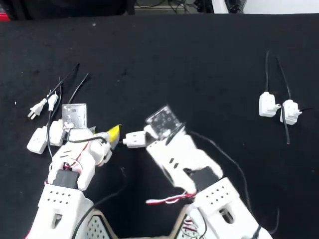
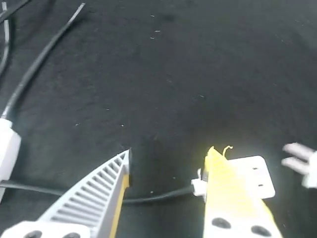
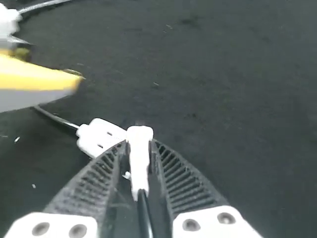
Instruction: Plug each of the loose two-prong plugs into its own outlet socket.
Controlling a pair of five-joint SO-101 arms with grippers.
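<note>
The right jaws are pressed together on a white two-prong plug point(image 3: 139, 158), pinching its body between the dark ribbed fingers point(image 3: 94, 183). The plug's black cord runs back between those fingers. Just beside the fingertips, off to one side of the plug's front end, a white outlet socket point(image 3: 100, 136) lies on the black desk point(image 1: 199, 59) with two slots showing. Whether plug and socket touch cannot be told.

The left jaws are spread wide, with a grey ribbed finger point(image 2: 94, 203) on one side and a yellow finger point(image 2: 228, 198) on the other. The socket's thin cord point(image 2: 158, 197) crosses the gap between them, low against the desk. The socket itself sits just outside the yellow finger, partly hidden by it. Past the socket, the held plug's prongs point(image 2: 296, 157) point towards it from close by.

Farther out from the left jaws, on the side away from the right arm, a loose plug point(image 1: 35, 110) and a white socket block point(image 1: 38, 141) lie among black cords. Well apart from the right jaws, far across the desk, two white corded pieces point(image 1: 268, 104) sit side by side.
</note>
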